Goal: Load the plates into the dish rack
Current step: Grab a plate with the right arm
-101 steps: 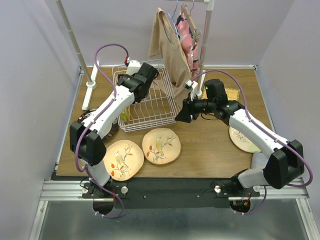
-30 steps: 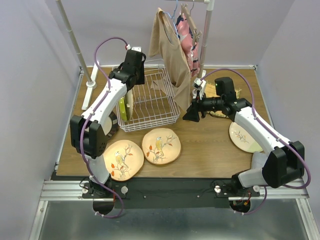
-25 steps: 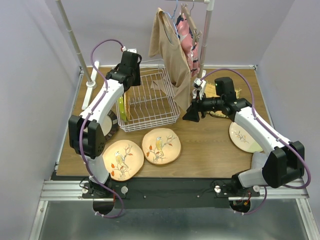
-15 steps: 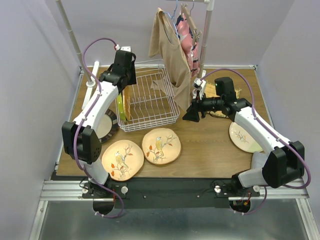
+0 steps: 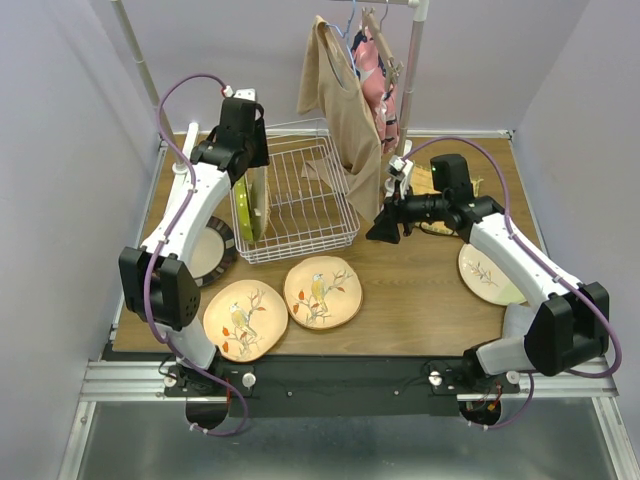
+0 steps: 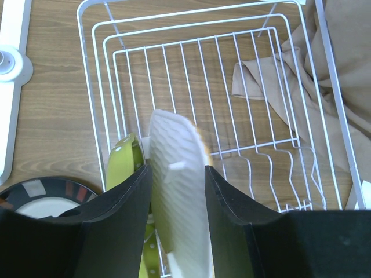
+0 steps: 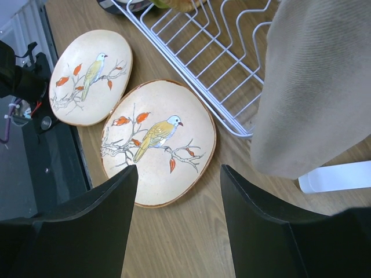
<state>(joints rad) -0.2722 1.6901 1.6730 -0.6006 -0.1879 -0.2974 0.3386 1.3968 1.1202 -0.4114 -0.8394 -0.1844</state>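
two plates on edge at the left end of the rack (image 5: 300, 252) seen from above, lime plate (image 5: 242, 215) and woven plate (image 5: 258, 205), with the left gripper (image 5: 248, 175) right over them, bird plates (image 5: 323, 292) flat just in front, and the right gripper (image 5: 385, 228) well above the table by the rack's right end. from the left wrist, fingers (image 6: 116, 231) close against both faces of the woven plate, upright among the prongs; gripping or only brushing, cannot tell. from the right wrist, fingers (image 7: 87, 231) spread wide, holding nothing, above the nearer bird plate, cloth (image 7: 313, 87) beside.
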